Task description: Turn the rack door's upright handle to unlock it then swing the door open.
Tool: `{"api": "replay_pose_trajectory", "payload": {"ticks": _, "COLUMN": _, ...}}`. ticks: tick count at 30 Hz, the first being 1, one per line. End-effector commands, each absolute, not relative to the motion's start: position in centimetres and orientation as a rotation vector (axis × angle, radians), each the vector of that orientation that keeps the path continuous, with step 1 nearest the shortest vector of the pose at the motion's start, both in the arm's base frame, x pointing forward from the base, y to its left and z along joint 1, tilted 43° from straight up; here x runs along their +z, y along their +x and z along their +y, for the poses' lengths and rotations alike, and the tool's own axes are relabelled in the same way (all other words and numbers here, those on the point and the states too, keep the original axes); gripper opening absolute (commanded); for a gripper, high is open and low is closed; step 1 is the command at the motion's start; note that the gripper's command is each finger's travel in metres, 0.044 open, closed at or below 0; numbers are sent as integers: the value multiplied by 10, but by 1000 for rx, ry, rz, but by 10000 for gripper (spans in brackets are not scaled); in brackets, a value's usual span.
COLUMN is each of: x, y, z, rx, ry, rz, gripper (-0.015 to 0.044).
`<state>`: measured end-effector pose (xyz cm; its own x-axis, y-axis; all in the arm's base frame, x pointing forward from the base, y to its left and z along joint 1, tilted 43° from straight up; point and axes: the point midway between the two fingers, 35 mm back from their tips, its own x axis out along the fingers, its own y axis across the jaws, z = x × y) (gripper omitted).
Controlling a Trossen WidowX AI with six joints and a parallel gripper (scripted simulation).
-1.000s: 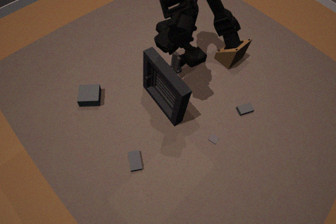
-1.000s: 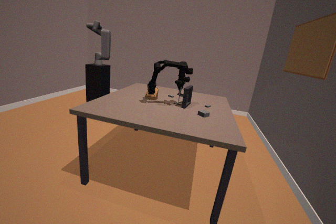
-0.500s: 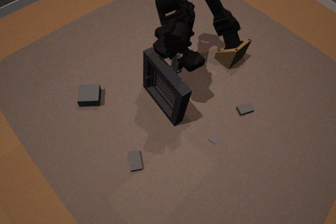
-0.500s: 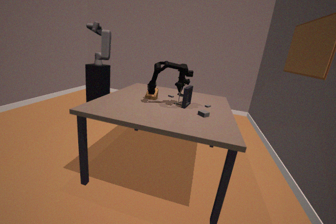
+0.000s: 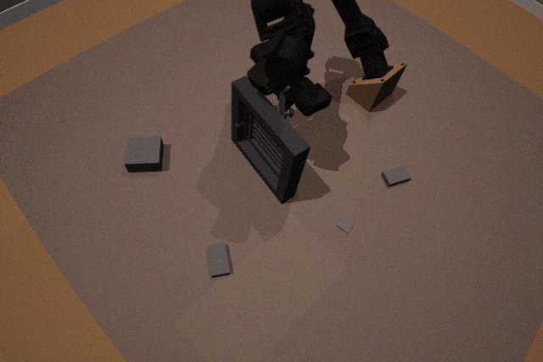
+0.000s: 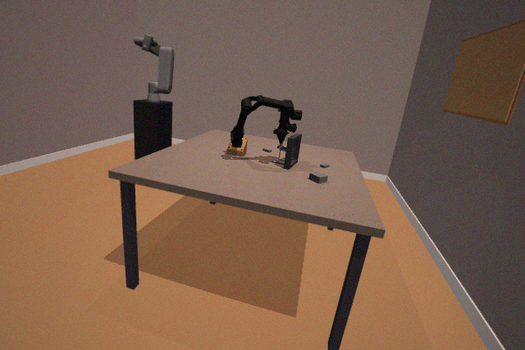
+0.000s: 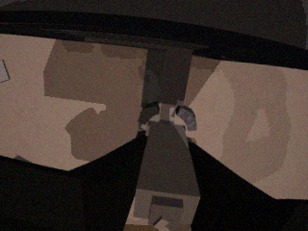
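Note:
The dark rack frame point(image 5: 271, 114) point(image 6: 291, 150) stands upright on the table. The slatted door point(image 5: 267, 143) sits inside the frame and looks closed. The grey handle point(image 5: 282, 97) point(image 6: 280, 154) point(image 7: 168, 161) stands upright on the arm's side of the door. My gripper point(image 5: 283, 93) point(image 6: 281, 144) point(image 7: 166, 145) points down and is shut on the handle, with one finger on each side of it. The fingers hide part of the handle in the top view. The frame's dark top edge spans the upper part of the wrist view, close to the gripper.
A thick grey block point(image 5: 143, 149) point(image 6: 317, 177) lies beyond the frame. Flat grey blocks point(image 5: 218, 259) point(image 5: 395, 175) and a thin tile point(image 5: 345, 224) lie farther around it. The arm's orange base point(image 5: 366, 94) point(image 6: 236, 152) stands on the handle side.

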<state>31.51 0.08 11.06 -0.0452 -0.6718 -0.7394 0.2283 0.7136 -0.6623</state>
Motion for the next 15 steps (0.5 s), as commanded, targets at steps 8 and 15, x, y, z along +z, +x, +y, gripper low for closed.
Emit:
{"api": "replay_pose_trajectory", "payload": {"ticks": 8, "x": 110, "y": 314, "z": 0, "rx": -841, "ry": -303, "rz": 1394, "gripper": 11}}
{"api": "replay_pose_trajectory", "payload": {"ticks": 15, "x": 110, "y": 314, "z": 0, "rx": -1063, "ry": -37, "rz": 1223, "gripper": 11}}
